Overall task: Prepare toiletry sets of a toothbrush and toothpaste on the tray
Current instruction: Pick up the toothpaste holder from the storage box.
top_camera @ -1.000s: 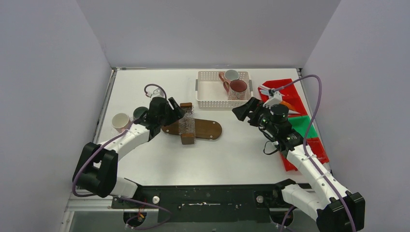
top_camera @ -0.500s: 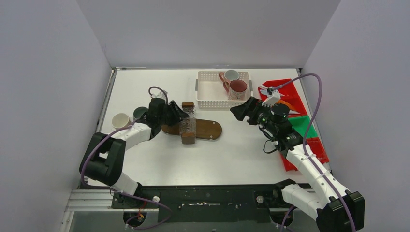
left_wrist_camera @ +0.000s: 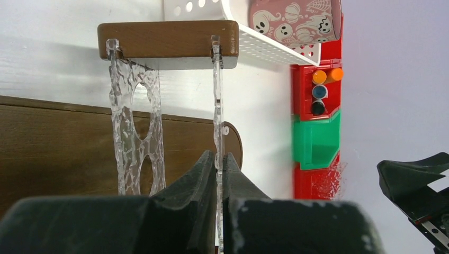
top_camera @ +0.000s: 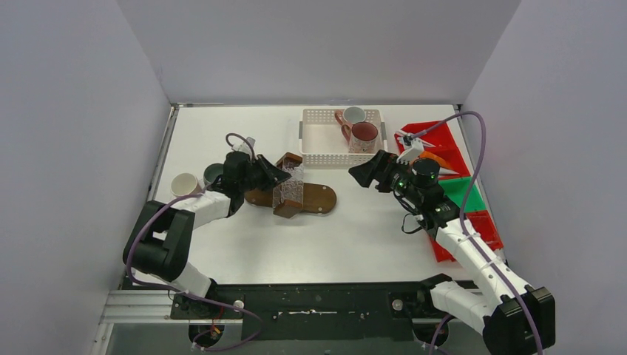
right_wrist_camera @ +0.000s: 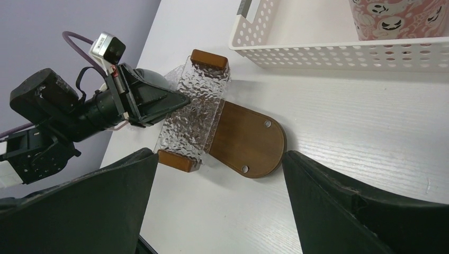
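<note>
- Left tool (left_wrist_camera: 219,159): jaws pinched tight on one clear panel (left_wrist_camera: 216,95) of the wood-capped stand (right_wrist_camera: 193,114), which sits across the wooden tray's (right_wrist_camera: 249,140) middle. The tool's own body hides the panel's foot.
- Right tool (top_camera: 360,172): jaws spread wide, holding nothing, over bare counter (top_camera: 355,229) right of the tray.
- Left of the left tool: dark green mug (top_camera: 214,172), half hidden by the arm, and pinkish-white mug (top_camera: 183,183) near the counter's edge.
- Beyond the right tool: white basket (right_wrist_camera: 339,55) holds maroon mug (top_camera: 364,133) and pink-handled mug (top_camera: 353,115). A red bin holds items with orange, blue and black caps.

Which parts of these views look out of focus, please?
Left wrist: the left tool is a soft dark mass, the clear rippled acrylic rack it pinches crisp. Right wrist: the right tool shows blurred at both edges. Top external: sharp, evenly lit.
</note>
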Robot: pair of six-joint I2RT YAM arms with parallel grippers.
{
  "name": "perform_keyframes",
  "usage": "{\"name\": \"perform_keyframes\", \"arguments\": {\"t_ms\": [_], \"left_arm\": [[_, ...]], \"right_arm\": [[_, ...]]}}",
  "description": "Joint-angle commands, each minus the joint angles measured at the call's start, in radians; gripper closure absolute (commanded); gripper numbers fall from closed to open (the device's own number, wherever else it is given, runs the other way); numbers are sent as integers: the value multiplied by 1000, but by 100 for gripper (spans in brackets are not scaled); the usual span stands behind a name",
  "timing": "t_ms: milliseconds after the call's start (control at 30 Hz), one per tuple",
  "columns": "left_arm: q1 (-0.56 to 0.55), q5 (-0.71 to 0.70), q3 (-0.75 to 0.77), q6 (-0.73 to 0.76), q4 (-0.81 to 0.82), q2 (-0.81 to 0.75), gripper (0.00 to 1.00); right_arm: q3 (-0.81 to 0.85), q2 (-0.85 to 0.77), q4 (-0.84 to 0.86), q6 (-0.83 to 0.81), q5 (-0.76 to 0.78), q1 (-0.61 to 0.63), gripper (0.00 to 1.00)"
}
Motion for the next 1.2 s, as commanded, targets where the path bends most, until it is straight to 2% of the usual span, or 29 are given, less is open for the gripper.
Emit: {"name": "perform_keyframes", "arguments": {"t_ms": [0,100,200,433,567,800,1167], "left_arm": [[5,40,7,-5,61,-68,100],[1,44,32,39,19,-104,100],[-15,15,84,147,-92,-146,100],[-123,-177,231,545,-389,-244,100],[-196,-269,268,743,-483,-296,100],[-284,-307,280,1035,-536,-373,100],[-413,-326,258,1362,-564,-439,100]], "right_arm": [[26,1,46,-46,-21,-8,8],[49,2,21,-71,-22,-8,8],[80,4,-14,-103,-26,-8,8],[185,19,-150,-175,-59,-8,8],[245,37,-214,-202,-89,-8,8],[349,93,-280,-228,-177,-9,7],[526,284,-378,-275,-386,2,3]]}}
